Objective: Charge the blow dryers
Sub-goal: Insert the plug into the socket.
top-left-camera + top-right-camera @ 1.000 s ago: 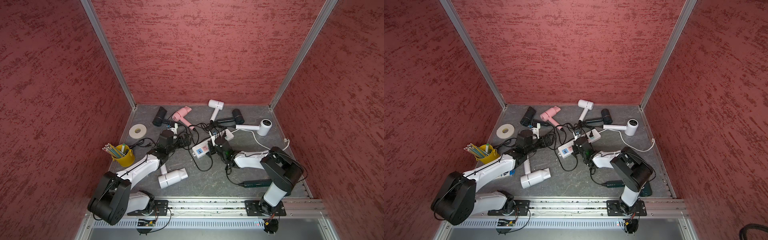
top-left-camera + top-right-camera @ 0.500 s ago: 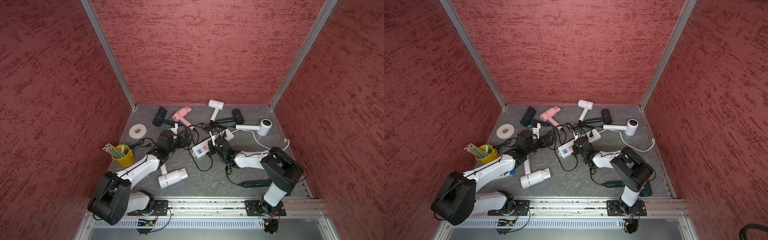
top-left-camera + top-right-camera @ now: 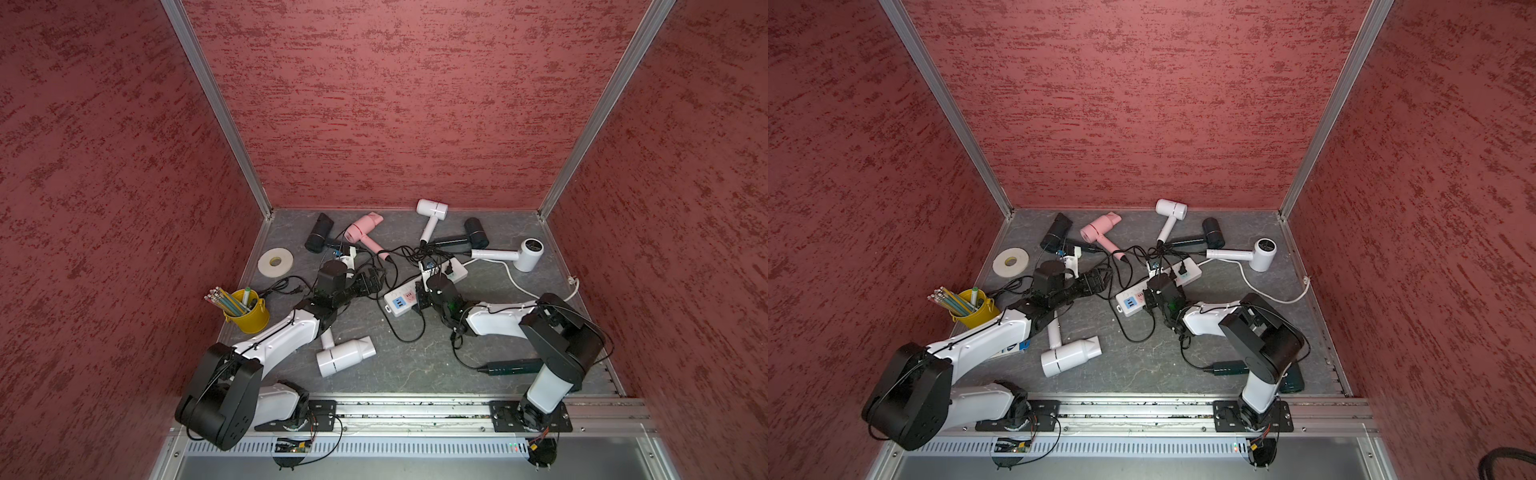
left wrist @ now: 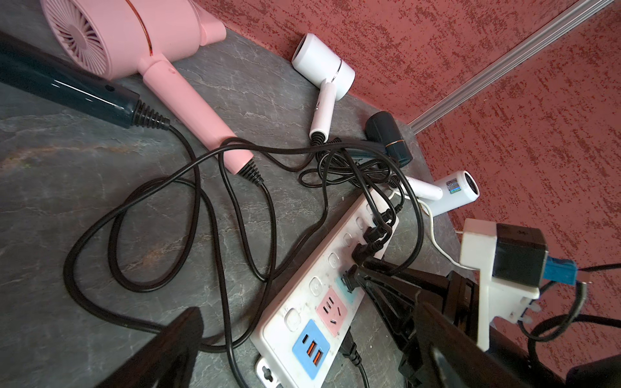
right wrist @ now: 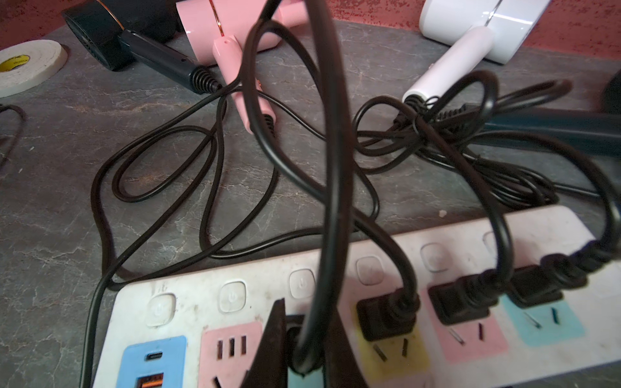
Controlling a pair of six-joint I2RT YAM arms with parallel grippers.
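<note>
The right pincer (image 5: pixel 309 339) is clenched on a black cord (image 5: pixel 336 174) just where it meets its plug. It holds the plug down at a socket of the power strip (image 5: pixel 235 292), between the pink socket and three plugs already seated. Whether the prongs are fully home is hidden by the jaws. The left pincer (image 3: pixel 371 281) is released, jaws wide, over the cord tangle just beside the strip, grasping nothing.

The blow dryers lie scattered on the counter (image 3: pixel 415 374). The pink dryer (image 3: pixel 363 226), a white dryer (image 3: pixel 432 210) and two black ones are at the back. Another white one (image 3: pixel 345 357) lies near the left arm, and the dark green dryer (image 3: pixel 513 366) lies by the right arm's base.

Their hard, smooth shells look light enough to be dragged by a tugged cord. The cords are limp and knotted, so they will likely snag. The stiff plug body is the place to grip, because the cord alone would buckle rather than push the prongs in.
</note>
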